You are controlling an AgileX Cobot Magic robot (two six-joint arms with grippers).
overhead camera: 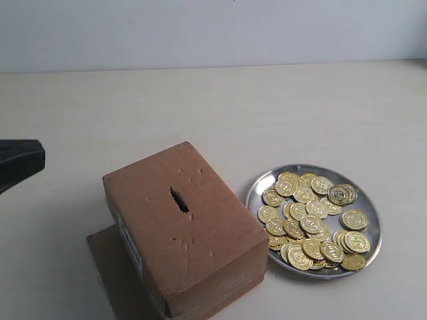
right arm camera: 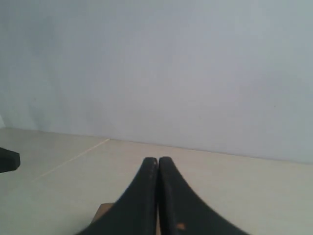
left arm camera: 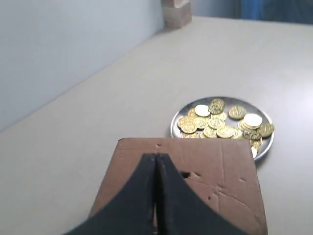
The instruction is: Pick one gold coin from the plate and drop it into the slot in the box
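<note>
The brown cardboard box stands at the front centre of the table, its dark ragged slot in the top face. To its right lies the round silver plate heaped with several gold coins. My left gripper is shut with nothing in it and hangs high to the left of the box, the slot well away from its fingers and the plate of coins beyond. In the exterior view only its dark tip shows at the left edge. My right gripper is shut and empty, facing the wall.
A flat brown cardboard sheet lies under the box at the front left. A small cardboard block stands by the pale wall. A dark arm part shows across the table in the right wrist view.
</note>
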